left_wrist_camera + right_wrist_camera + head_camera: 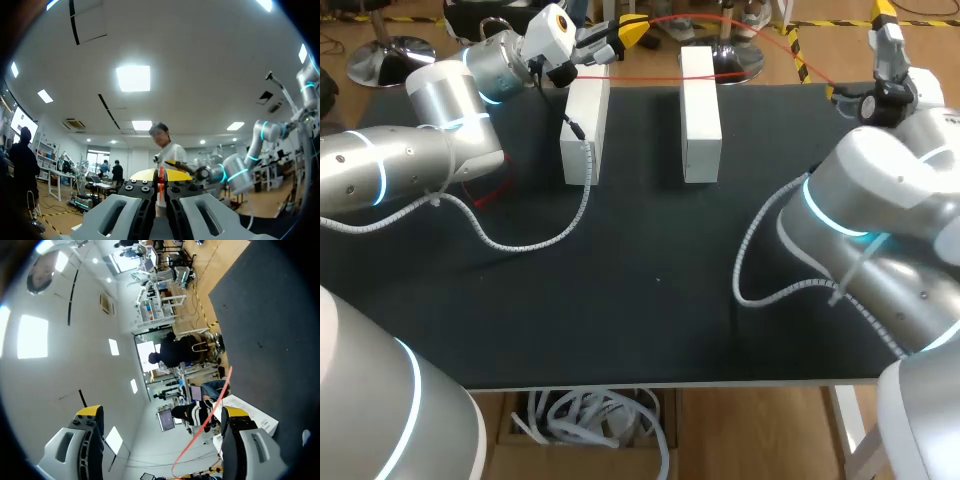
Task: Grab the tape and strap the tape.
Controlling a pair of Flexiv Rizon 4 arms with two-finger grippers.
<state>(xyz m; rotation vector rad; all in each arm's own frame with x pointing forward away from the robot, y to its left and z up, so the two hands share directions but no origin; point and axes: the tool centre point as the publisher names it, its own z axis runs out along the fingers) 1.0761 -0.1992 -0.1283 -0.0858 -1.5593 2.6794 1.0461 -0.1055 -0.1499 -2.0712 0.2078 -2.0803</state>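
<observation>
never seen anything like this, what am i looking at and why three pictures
This is a two-armed robot at a black table. The head view looks down from above. The two round pictures come from a camera on each wrist, looking out along the fingers. Two white blocks stand on the table. The left gripper is shut on a red tape, which runs across to the right gripper. That one is open, and the tape passes between its fingers, close to one of them.
</observation>
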